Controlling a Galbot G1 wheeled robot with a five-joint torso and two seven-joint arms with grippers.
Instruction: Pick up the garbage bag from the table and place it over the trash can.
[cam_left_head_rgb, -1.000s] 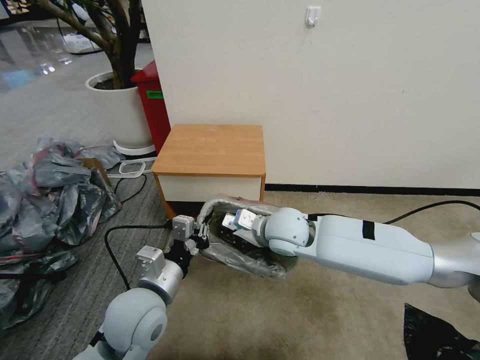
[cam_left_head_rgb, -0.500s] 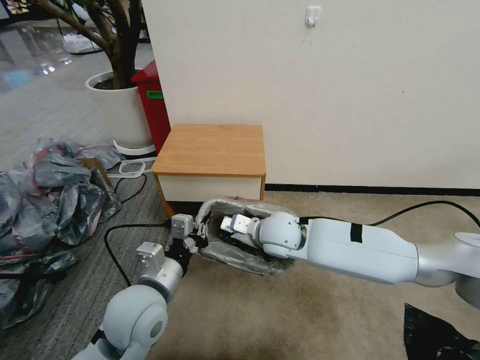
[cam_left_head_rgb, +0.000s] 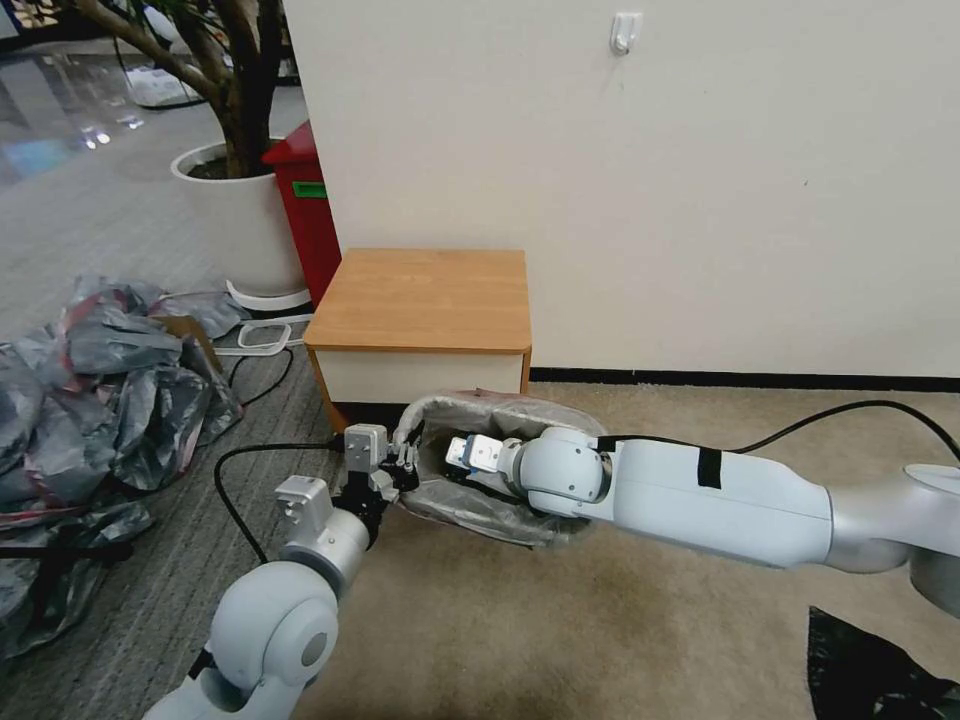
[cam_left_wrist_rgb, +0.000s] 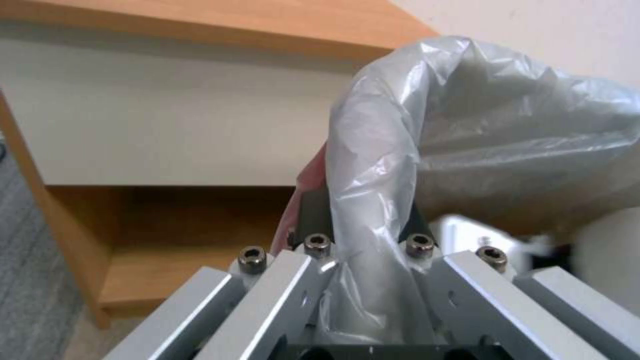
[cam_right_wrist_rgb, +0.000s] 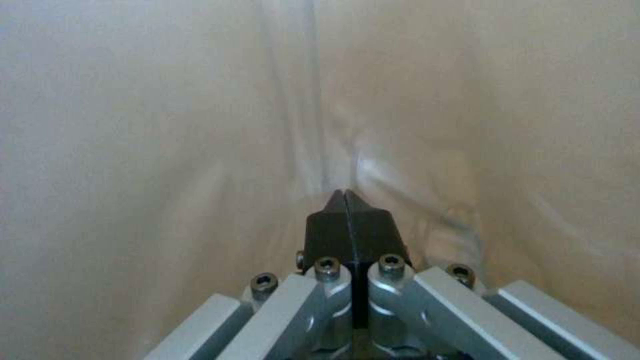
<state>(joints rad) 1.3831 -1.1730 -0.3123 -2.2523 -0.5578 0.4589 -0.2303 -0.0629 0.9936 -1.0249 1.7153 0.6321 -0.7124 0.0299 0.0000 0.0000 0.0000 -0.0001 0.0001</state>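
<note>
Left gripper (cam_left_wrist_rgb: 363, 220) is clamped on the garbage bag (cam_left_wrist_rgb: 467, 150), a fold of grey film pinched between its dark pads (cam_left_wrist_rgb: 313, 220). A sliver of pink rim band (cam_left_wrist_rgb: 310, 167) peeks out beside the pinch. The bag billows up and away, crinkled. Behind sits the table (cam_left_wrist_rgb: 200, 25), white drawer front (cam_left_wrist_rgb: 173, 115) facing us, open shelf (cam_left_wrist_rgb: 160, 270) underneath.
</note>
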